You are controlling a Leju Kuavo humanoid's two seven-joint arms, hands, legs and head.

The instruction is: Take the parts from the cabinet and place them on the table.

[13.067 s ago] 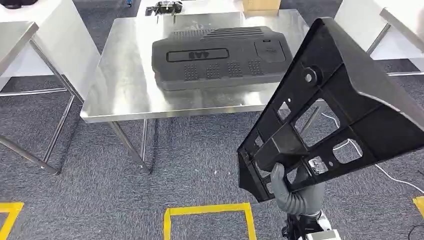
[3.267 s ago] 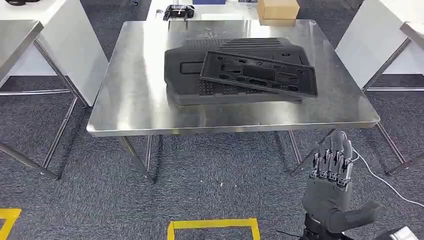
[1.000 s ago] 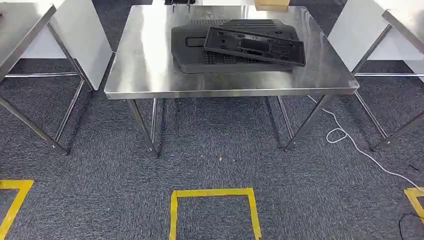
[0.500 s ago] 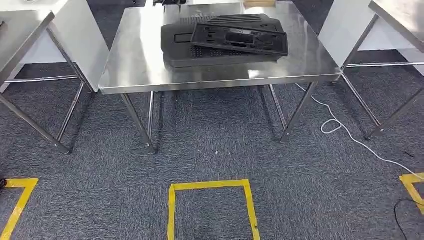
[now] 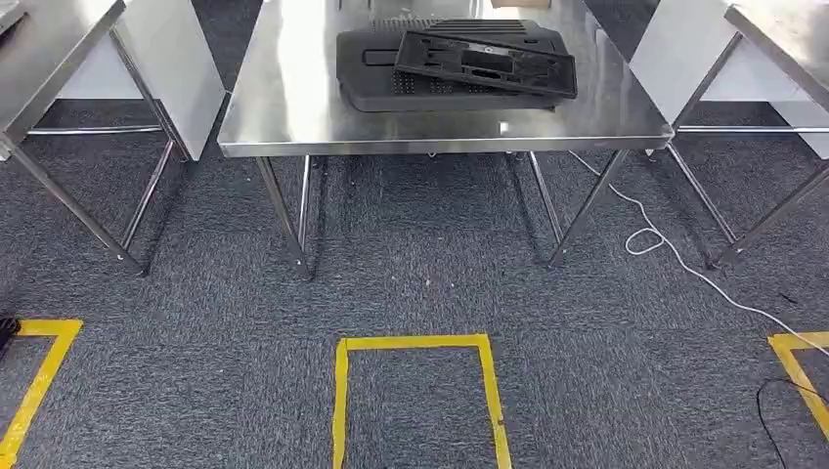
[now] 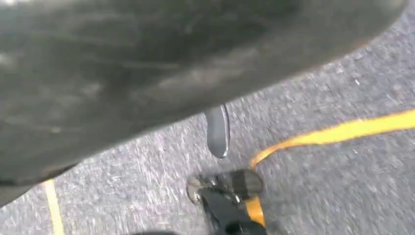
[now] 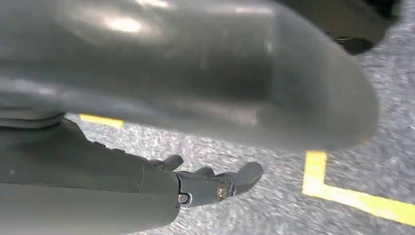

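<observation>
On the steel table (image 5: 283, 107) ahead lies a big black ribbed cover (image 5: 381, 73). A flat black frame panel (image 5: 484, 63) with cut-outs rests slanted on top of it. Both arms hang low, away from the table. In the left wrist view my left hand (image 6: 147, 73) shows as a thick grey thumb with one dark fingertip (image 6: 218, 129) over the carpet, holding nothing. In the right wrist view my right hand (image 7: 147, 181) has its fingers (image 7: 215, 188) stretched out above the carpet, holding nothing.
More steel tables stand at the left (image 5: 49, 39) and right (image 5: 782, 29). A white cable (image 5: 675, 259) trails over the grey carpet by the table's right legs. Yellow tape marks a square (image 5: 415, 344) on the floor in front, with other corners at both sides.
The frame panel my right hand held is now on the cover on the table. That hand has dropped out of the head view. The camera has backed off and shifted.
</observation>
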